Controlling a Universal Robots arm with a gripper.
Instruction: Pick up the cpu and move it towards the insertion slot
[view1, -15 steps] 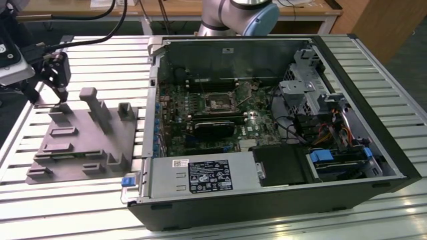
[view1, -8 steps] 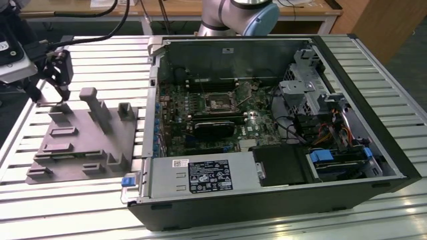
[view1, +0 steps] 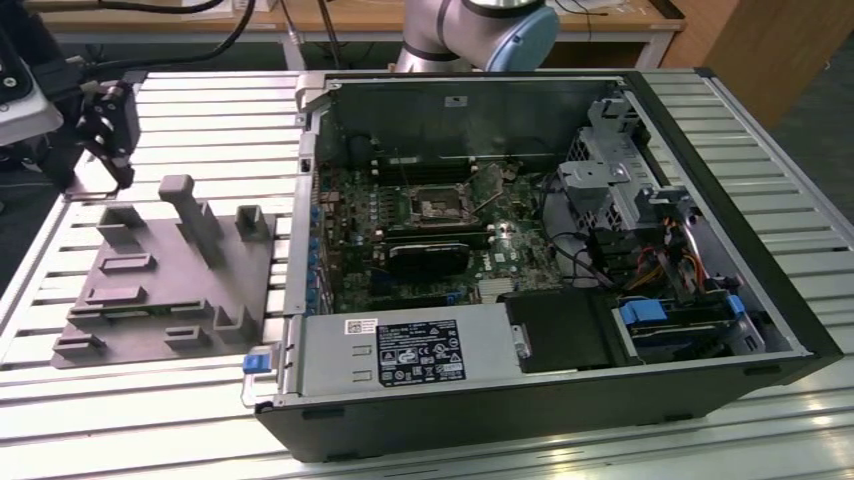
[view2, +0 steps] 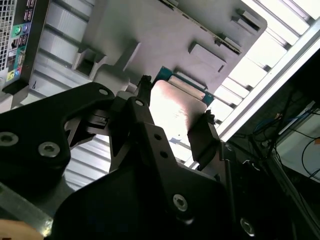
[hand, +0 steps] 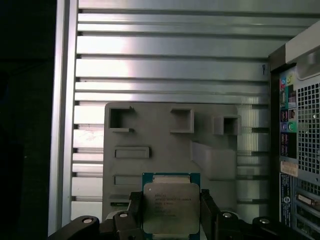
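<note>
The cpu (hand: 171, 207) is a flat square chip with a dull silvery metal lid on a thin green board. It sits clamped between the two black fingers (hand: 134, 214) of the pincer (hand: 171, 212), one finger pressing on each of two opposite edges. In the second wrist view the cpu (view2: 175, 110) shows as a pale, glaring plate with a green rim, held clear of the grey plate (view2: 165, 35) behind it.

In the exterior view the pincer (view1: 107, 130) hangs off the bench (view1: 200, 100) near its far corner at the exterior view's left, by the far edge of the grey plate (view1: 147, 300). Its black, jointed links point downward. The arm's base (view1: 474, 30), smooth grey metal with a blue cap, stands at the far edge of the bench behind the computer case (view1: 534, 410).

The grey plate (hand: 165, 145) is matt plastic, moulded with rectangular recesses, raised blocks and upright posts. It lies flat on the bench (hand: 175, 50), which is made of long ribbed aluminium slats with a soft shine.

Just beside the plate, toward the exterior view's right, the black computer case lies open on its side. On the green motherboard (view1: 400, 260) inside, the insertion slot (view1: 438, 207) is a square with a shiny metal frame around a dark centre. It lies well apart from the pincer and the cpu
</note>
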